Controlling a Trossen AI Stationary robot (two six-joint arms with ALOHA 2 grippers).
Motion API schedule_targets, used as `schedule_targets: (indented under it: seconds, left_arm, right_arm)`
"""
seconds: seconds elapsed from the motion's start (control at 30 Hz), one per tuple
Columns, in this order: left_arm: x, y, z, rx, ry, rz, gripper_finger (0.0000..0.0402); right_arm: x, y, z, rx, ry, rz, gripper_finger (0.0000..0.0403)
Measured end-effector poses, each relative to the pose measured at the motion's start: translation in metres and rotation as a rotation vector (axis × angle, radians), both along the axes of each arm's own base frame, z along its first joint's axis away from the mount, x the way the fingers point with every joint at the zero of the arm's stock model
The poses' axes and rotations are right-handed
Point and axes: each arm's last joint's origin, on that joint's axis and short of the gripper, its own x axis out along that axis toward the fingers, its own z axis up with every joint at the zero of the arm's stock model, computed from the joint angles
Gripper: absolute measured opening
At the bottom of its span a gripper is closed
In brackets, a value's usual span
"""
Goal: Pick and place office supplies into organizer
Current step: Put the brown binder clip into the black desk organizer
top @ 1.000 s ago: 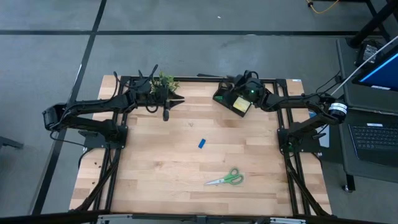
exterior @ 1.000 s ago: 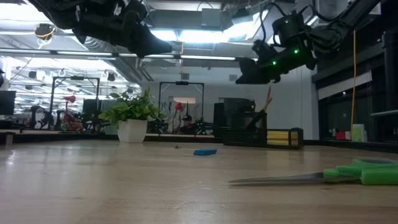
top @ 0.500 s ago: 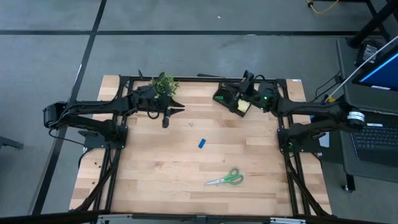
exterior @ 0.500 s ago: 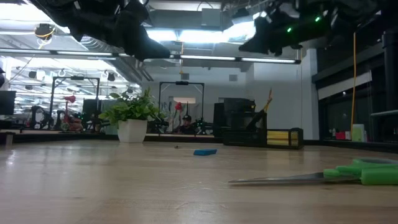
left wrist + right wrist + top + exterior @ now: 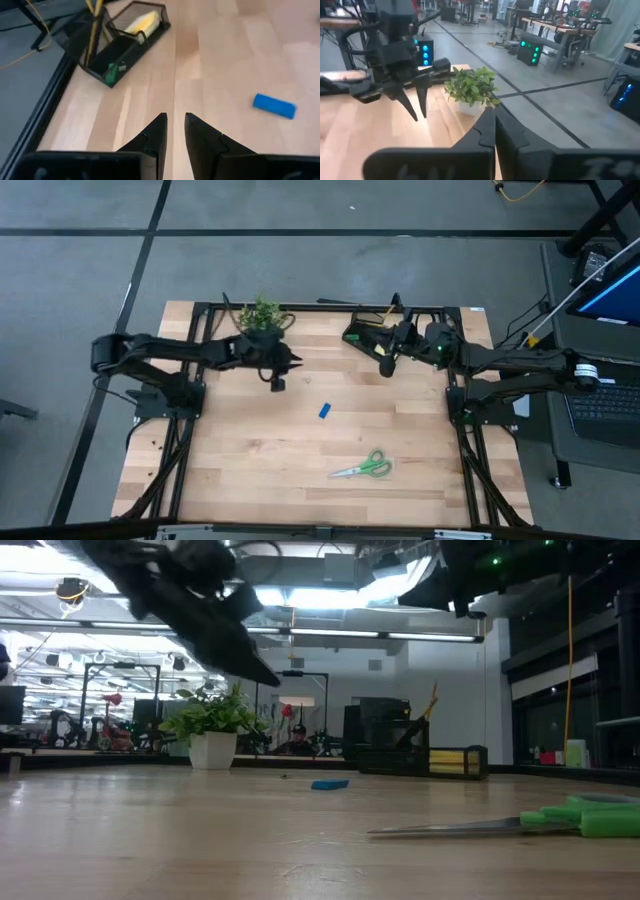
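Note:
The black organizer (image 5: 358, 335) stands at the table's far edge, right of centre. In the left wrist view the organizer (image 5: 117, 42) holds a yellow sticky-note pad (image 5: 142, 22), a green eraser (image 5: 114, 73) and a wooden pencil (image 5: 92, 30). A blue eraser (image 5: 325, 411) lies flat mid-table, and green-handled scissors (image 5: 365, 467) lie flat nearer the front. My left gripper (image 5: 277, 382) hangs open and tipped down above the table, left of the blue eraser. My right gripper (image 5: 386, 366) is shut and holds nothing, high above the organizer's near side.
A green potted plant (image 5: 262, 315) in a white pot (image 5: 212, 750) stands at the far edge, just behind my left arm. Bare wood lies between the blue eraser and the scissors and along the table's left half.
My right gripper has risen from the organizer and drawn a little toward the near edge. My left gripper has moved toward the near edge and the right, come lower and tipped further down. Nothing on the table has moved.

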Motion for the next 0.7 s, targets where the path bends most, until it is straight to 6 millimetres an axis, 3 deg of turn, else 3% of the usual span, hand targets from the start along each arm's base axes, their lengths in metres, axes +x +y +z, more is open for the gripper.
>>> schedule_targets:
  seconds: [0.1, 0.3, 0.53, 0.7]
  left_arm:
    - [0.017, 0.007, -0.003, 0.027, 0.084, -0.025, 0.0054]
    - [0.033, 0.023, -0.017, 0.044, 0.355, -0.089, 0.0034]
    - [0.042, 0.033, -0.028, 0.015, 0.392, -0.11, 0.0036]
    - [0.046, 0.025, -0.029, -0.008, 0.386, -0.148, 0.0063]
  right_arm:
    - [0.0, -0.001, -0.001, -0.003, 0.013, -0.004, 0.0007]
    - [-0.001, -0.002, -0.005, -0.019, 0.067, 0.069, 0.0008]
    - [-0.001, -0.002, -0.007, -0.015, 0.084, 0.11, 0.0011]
    - [0.0, -0.001, -0.008, -0.012, 0.087, 0.14, 0.0009]
